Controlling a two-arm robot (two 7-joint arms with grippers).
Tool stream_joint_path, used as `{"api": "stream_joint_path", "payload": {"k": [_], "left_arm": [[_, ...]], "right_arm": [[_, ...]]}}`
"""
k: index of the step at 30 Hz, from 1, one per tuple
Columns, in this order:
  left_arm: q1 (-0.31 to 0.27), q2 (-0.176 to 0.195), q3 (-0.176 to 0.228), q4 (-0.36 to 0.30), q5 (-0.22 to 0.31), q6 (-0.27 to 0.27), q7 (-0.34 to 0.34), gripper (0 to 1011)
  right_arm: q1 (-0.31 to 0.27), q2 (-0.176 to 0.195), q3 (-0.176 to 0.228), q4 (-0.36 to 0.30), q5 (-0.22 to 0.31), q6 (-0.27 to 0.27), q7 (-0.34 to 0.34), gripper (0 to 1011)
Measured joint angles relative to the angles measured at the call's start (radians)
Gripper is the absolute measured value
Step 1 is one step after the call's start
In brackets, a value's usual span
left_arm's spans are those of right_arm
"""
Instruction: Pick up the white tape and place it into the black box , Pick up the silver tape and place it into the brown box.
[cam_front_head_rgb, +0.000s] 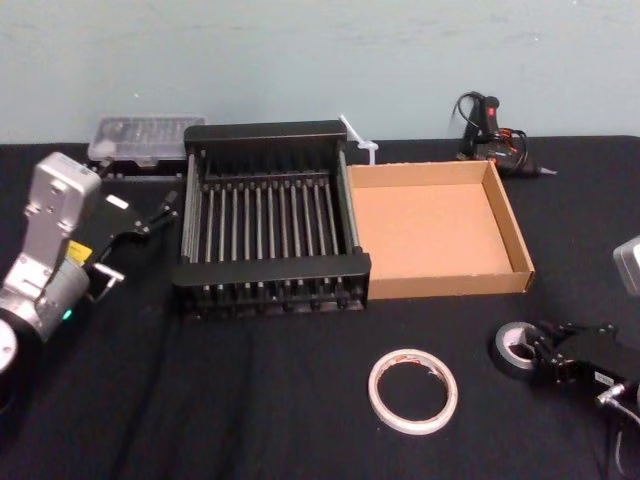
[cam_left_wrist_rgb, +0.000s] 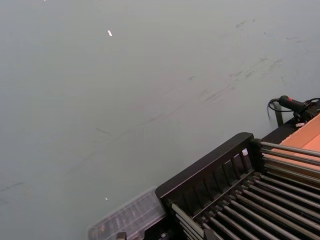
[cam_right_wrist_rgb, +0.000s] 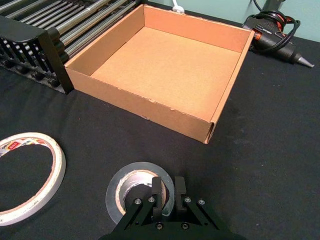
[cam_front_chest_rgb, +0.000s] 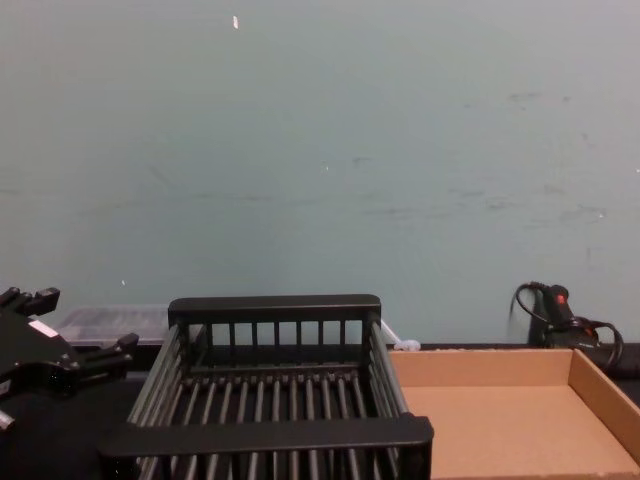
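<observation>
So far neither roll has reached its box, judging by how things lie. In the head view the white tape (cam_front_head_rgb: 412, 391) lies flat on the black table (cam_front_head_rgb: 250, 400) in the lower middle of the frame, well short of the black box (cam_front_head_rgb: 270, 232), whose slatted floor at centre left holds nothing. The brown box (cam_front_head_rgb: 435, 230), touching the crate's right side at centre right, has a bare cardboard floor as well. The silver tape (cam_front_head_rgb: 512, 347) sits on the cloth at lower right, and the right gripper (cam_front_head_rgb: 548, 352) is at it: in the right wrist view the two fingers (cam_right_wrist_rgb: 158, 192) stand close together over the near band of the roll (cam_right_wrist_rgb: 140, 191), seemingly pinching that wall, though the roll rests on the table and is not lifted. The left gripper (cam_front_head_rgb: 165, 212) hangs at the left of the head view, just beside the crate's left wall, its fingers apart and holding nothing. By my reading the silver roll's pick is only starting, and both placements, plus the whole white-roll pick, remain.
</observation>
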Motion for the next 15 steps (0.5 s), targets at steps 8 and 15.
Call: {"api": "stream_joint_path", "payload": {"k": [8,15], "left_arm": [[0.000,0.000,0.000,0.000,0.000,0.000,0.000,1001],[0.000,0.000,0.000,0.000,0.000,0.000,0.000,1001]], "right_arm": [[-0.003,0.008,0.004,-0.009,0.011,-0.006,0.018,157],[-0.017,0.017,0.017,-0.039,0.026,-0.021,0.025,157]]}}
